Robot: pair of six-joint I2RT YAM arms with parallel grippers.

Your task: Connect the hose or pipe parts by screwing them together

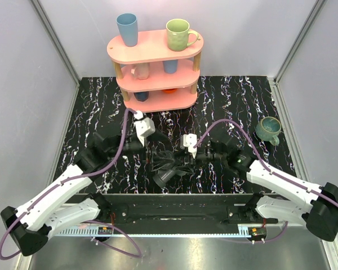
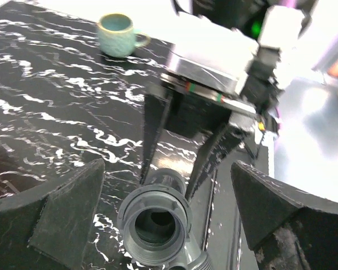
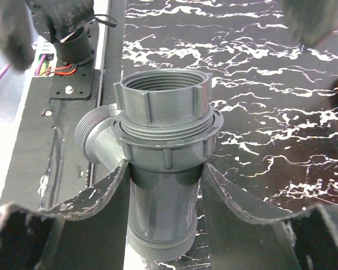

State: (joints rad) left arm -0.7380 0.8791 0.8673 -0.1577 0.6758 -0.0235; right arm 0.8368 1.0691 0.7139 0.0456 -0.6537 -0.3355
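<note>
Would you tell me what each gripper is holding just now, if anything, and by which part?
The right gripper clamps the pipe fitting by its main barrel, just below the ribbed collar. The left gripper is open, holding nothing.

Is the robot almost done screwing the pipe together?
Nearly, it seems. The ring already sits on top of the pipe. The right hand grips the pipe, and the left hand is open, off it. Whether the ring needs more turns is unclear.
</note>
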